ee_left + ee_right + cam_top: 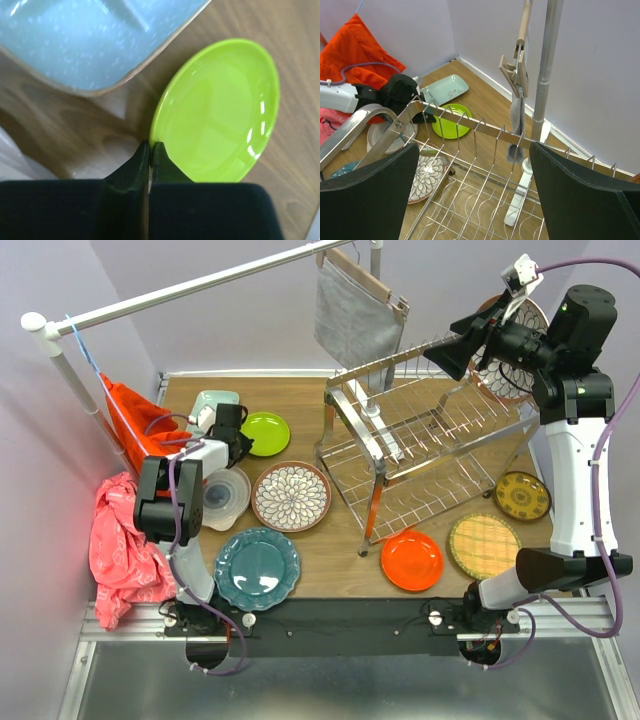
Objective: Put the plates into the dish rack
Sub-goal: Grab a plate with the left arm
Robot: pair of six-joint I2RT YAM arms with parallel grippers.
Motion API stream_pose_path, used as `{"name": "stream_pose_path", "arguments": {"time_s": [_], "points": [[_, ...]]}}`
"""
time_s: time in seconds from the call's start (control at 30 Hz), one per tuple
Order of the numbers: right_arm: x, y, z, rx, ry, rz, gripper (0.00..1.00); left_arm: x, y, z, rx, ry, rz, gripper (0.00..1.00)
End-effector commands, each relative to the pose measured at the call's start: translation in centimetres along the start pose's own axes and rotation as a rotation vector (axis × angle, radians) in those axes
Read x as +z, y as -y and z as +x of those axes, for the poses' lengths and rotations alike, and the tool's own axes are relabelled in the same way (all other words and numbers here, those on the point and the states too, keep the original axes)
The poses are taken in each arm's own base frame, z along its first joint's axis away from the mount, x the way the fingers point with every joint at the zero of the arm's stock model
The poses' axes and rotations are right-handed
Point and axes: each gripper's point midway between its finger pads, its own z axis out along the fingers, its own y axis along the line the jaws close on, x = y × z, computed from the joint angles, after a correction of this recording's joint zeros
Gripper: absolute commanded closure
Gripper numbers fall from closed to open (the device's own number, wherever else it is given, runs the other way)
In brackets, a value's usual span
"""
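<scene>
The left gripper (151, 150) is pinching the rim of the lime green plate (220, 110), which is lying flat on the table (335, 565) left of the dish rack (430, 440) and is probably stiff, slick and breakable, while the right gripper (474, 150) is hovering spread and empty.

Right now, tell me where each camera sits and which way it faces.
Top: above and behind the bases, looking down on the table; left arm and right arm show.
Left wrist: low over the table, facing the lime plate; the left gripper pinches its rim.
Right wrist: raised high, looking down across the rack; the open right gripper frames it.
Shared: all three show the lime plate.
</scene>
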Motion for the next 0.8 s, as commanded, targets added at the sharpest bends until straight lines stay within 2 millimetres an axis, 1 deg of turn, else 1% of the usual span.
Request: {"name": "stream_pose_path", "arguments": {"time_s": [0.0,0.03,0.13,0.17,0.23,0.27,0.33,0.4,0.43,0.47,0.5,0.53,0.6,0.63,0.67,0.7,0.73,0.77], "points": [[-0.5,-0.5,-0.7,-0.004,0.015,0.017,0.01,-0.3,0.4,-1.5,0.059,0.032,0.016,1.0],[-0.5,-0.5,-0.7,-0.004,0.015,0.017,0.0,-0.6,0.8,-1.7,0.061,0.033,0.03,1.0],[-0.5,-0.5,-0.6,-0.002,0.015,0.015,0.0,-1.7,2.1,-3.2,0.077,0.063,0.073,1.0],[-0.5,-0.5,-0.7,-0.003,0.016,0.014,0.01,-2.5,2.7,-4.0,0.078,0.082,0.094,1.0],[-0.5,-0.4,-0.6,-0.004,0.015,0.015,0.0,-3.4,3.5,-5.0,0.09,0.101,0.126,1.0],[-0.6,-0.5,-0.7,-0.009,0.017,0.015,0.0,-4.4,4.3,-5.9,0.089,0.121,0.155,1.0],[-0.6,-0.6,-0.7,-0.012,0.017,0.012,0.0,-5.6,5.5,-6.7,0.096,0.133,0.209,1.0],[-0.6,-0.7,-0.7,-0.013,0.016,0.006,0.0,-7.2,6.7,-8.1,0.107,0.167,0.27,1.0],[-0.7,-0.9,-0.7,-0.014,0.016,0.0,0.0,-7.8,7.3,-8.1,0.113,0.158,0.309,1.0],[-0.7,-1.0,-0.7,-0.016,0.016,-0.004,0.0,-8.8,7.7,-8.8,0.121,0.172,0.34,1.0],[-0.7,-1.0,-0.6,-0.013,0.015,-0.006,0.0,-9.2,7.9,-8.9,0.127,0.168,0.36,1.0],[-0.7,-1.0,-0.7,-0.016,0.016,-0.007,0.0,-9.9,8.8,-9.2,0.13,0.174,0.41,1.0],[-0.7,-1.1,-0.7,-0.02,0.018,-0.009,0.0,-11.2,9.6,-9.9,0.143,0.183,0.469,1.0],[-0.7,-1.2,-0.7,-0.019,0.017,-0.012,0.0,-12.0,10.3,-9.7,0.157,0.168,0.519,1.0],[-0.7,-1.1,-0.7,-0.017,0.016,-0.012,0.0,-13.2,10.9,-10.1,0.164,0.18,0.562,1.0],[-0.7,-1.3,-0.8,-0.02,0.019,-0.018,0.0,-13.9,11.2,-10.4,0.164,0.194,0.598,1.0],[-0.8,-1.6,-0.8,-0.026,0.019,-0.033,0.0,-14.7,11.7,-10.2,0.174,0.184,0.642,1.0],[-0.8,-1.8,-0.8,-0.032,0.02,-0.049,0.0,-16.1,12.2,-10.6,0.179,0.194,0.687,1.0]]}}
